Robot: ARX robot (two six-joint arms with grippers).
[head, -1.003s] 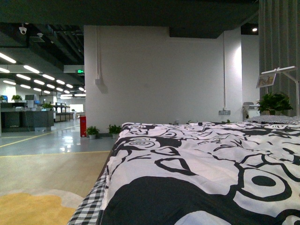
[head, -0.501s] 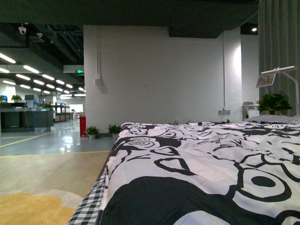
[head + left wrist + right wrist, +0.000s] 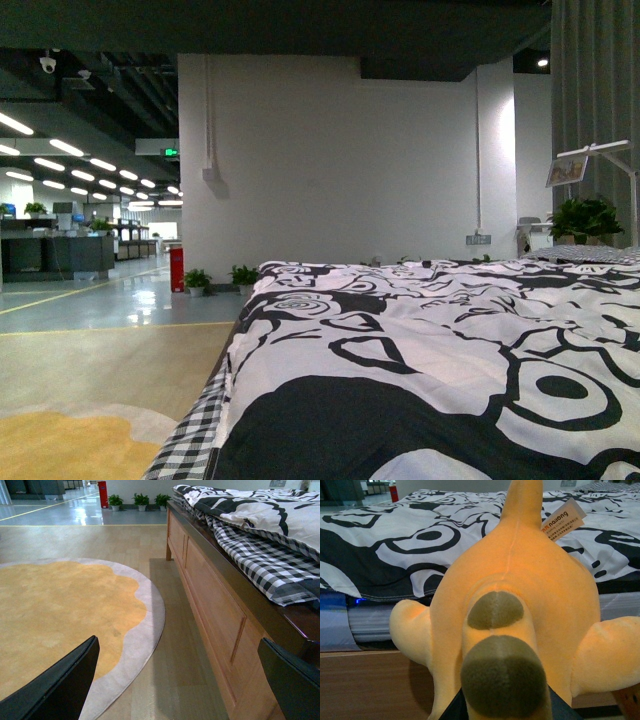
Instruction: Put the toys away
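Observation:
The orange-yellow plush toy (image 3: 520,580) fills the right wrist view, with grey-brown patches and a white paper tag (image 3: 563,519). My right gripper (image 3: 505,712) is shut on the plush toy at its lower part and holds it in front of the bed's side. Only dark finger edges show under the plush. My left gripper (image 3: 185,680) is open and empty, low over the wooden floor beside the bed frame, its dark fingers (image 3: 60,685) wide apart. Neither gripper nor the plush shows in the front view.
A bed with a black-and-white patterned duvet (image 3: 430,360) and checked sheet (image 3: 260,555) stands on a wooden frame (image 3: 215,610). A round yellow rug (image 3: 55,615) lies on the floor. Potted plants (image 3: 215,280) stand by the white wall.

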